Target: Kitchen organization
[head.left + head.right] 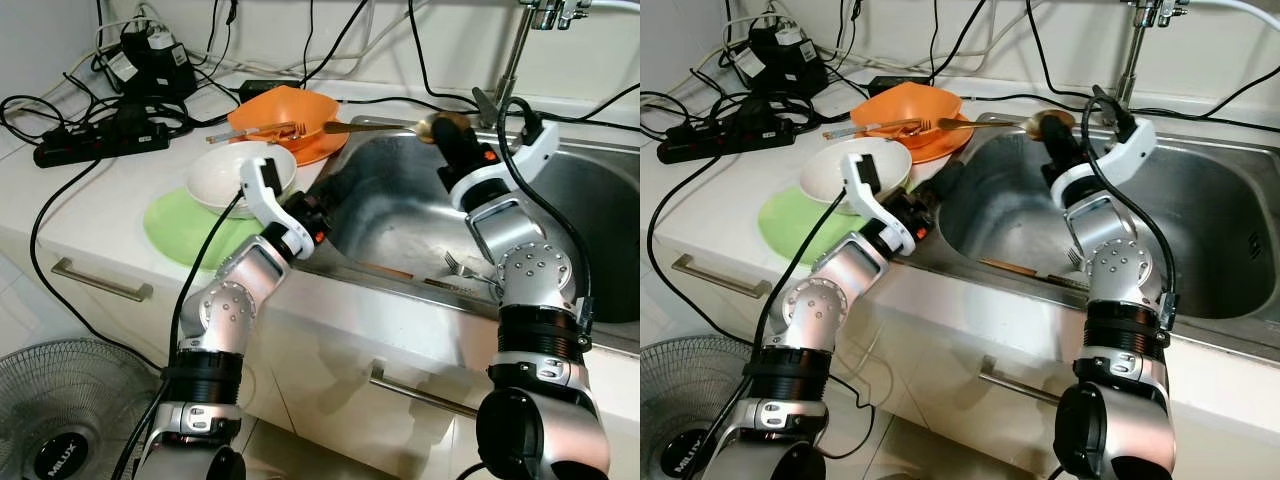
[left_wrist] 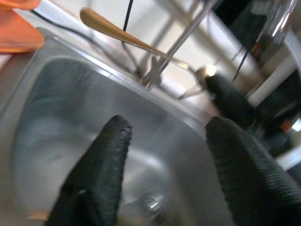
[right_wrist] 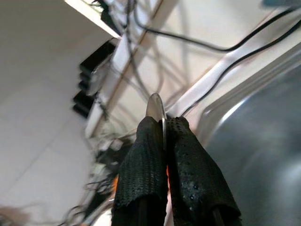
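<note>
Steel sink lies before me; a fork rests in it. My left gripper hangs slack at its near rim. My right gripper pinches the spoon over the far corner, handle reaching the orange bowl. Risk: thin grip, spoon pivots, drops.

The tap is cut off by the top edge.

The only lettering I can read is on the round grey floor fan standing by the cabinet front: its dark centre cap carries white capitals that look like "MILUX". The same cap shows at the edge of the right eye view, its letters cut off there.
</note>
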`<state>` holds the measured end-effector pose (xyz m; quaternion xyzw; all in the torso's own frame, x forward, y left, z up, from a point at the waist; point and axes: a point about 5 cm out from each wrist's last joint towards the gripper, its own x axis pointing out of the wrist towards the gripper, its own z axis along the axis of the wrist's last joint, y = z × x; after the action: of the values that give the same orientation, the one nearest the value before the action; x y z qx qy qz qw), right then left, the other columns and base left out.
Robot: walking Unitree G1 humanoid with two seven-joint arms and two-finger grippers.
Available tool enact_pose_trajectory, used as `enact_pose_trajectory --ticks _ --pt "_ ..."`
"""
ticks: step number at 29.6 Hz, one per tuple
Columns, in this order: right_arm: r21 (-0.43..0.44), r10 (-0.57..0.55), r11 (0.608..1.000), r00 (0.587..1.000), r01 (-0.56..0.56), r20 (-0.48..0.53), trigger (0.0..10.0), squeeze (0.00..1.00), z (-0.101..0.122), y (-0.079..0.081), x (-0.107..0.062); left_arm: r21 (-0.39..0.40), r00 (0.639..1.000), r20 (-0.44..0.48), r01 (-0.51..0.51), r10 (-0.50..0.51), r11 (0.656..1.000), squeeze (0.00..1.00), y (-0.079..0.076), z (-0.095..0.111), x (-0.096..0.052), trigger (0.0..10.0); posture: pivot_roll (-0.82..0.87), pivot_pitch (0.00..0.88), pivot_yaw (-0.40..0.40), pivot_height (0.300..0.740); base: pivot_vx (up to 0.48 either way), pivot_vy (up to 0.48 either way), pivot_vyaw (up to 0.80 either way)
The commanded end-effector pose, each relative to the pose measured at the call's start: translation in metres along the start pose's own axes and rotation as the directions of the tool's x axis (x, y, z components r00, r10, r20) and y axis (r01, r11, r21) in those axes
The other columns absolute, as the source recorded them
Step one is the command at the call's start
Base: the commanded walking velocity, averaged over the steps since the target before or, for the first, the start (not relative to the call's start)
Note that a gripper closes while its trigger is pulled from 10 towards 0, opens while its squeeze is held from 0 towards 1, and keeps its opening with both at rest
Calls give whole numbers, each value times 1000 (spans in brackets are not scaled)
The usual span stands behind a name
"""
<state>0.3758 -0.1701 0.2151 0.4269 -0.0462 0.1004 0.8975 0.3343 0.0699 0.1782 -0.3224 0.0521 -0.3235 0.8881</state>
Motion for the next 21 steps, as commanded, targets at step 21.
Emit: enact_pose_trajectory --ticks 21 --pt "-594 -416 763 897 256 -147 0 0 -5 -68 3 207 993 -110 -17 40 978 1000 4 -5 -18 10000 -64 12 120 740 0 0 0"
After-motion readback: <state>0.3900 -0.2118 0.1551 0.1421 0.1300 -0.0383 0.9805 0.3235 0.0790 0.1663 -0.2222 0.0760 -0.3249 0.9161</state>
